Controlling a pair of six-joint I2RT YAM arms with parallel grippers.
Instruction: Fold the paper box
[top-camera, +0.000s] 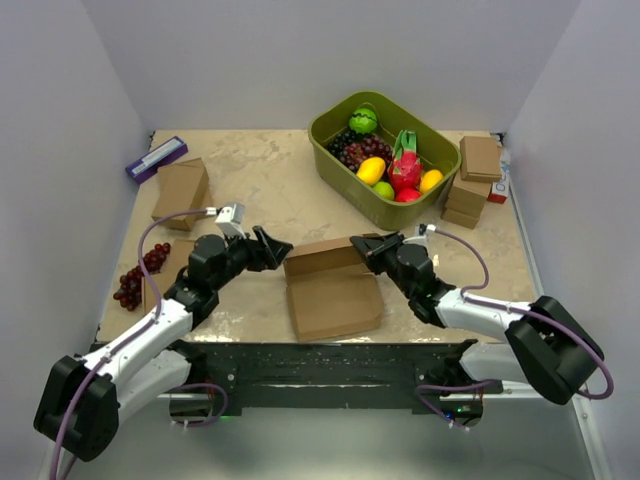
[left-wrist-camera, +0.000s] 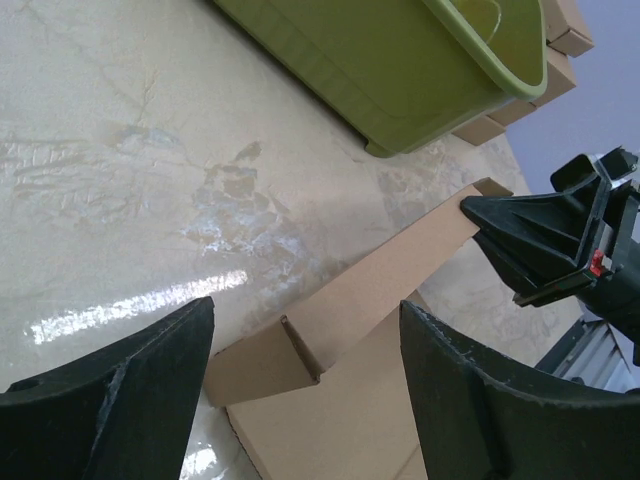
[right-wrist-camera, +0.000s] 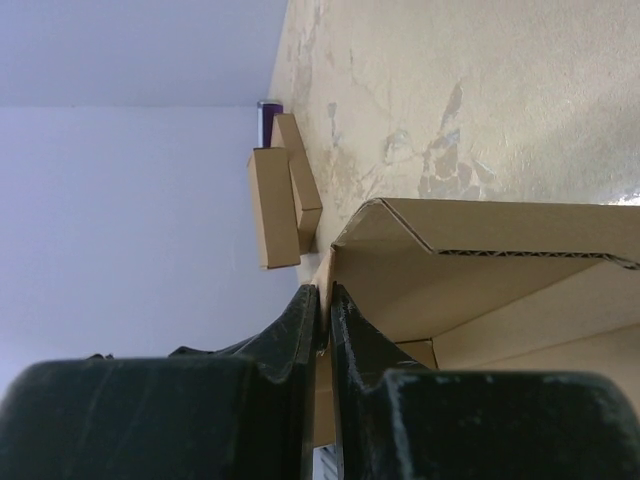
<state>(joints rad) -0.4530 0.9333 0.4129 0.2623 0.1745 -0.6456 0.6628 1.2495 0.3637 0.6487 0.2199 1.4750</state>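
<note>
Cardboard box (top-camera: 335, 295) wall is held raised, pinched by the right claw (top-camera: 362, 245) — a grip by the open left claw (top-camera: 280, 248) seems needed next.

White-shelled left arm (top-camera: 150, 335) and right arm (top-camera: 485, 310) — black joints, purple cables, black wedge-shaped end effector fingers (left-wrist-camera: 110, 400)

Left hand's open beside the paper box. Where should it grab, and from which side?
Probably the left end of the upright rear wall of the paper box, near the slit, coming from the left. It is a thin standing panel, so the open left hand can straddle it. The right hand pinches its right end.
</note>
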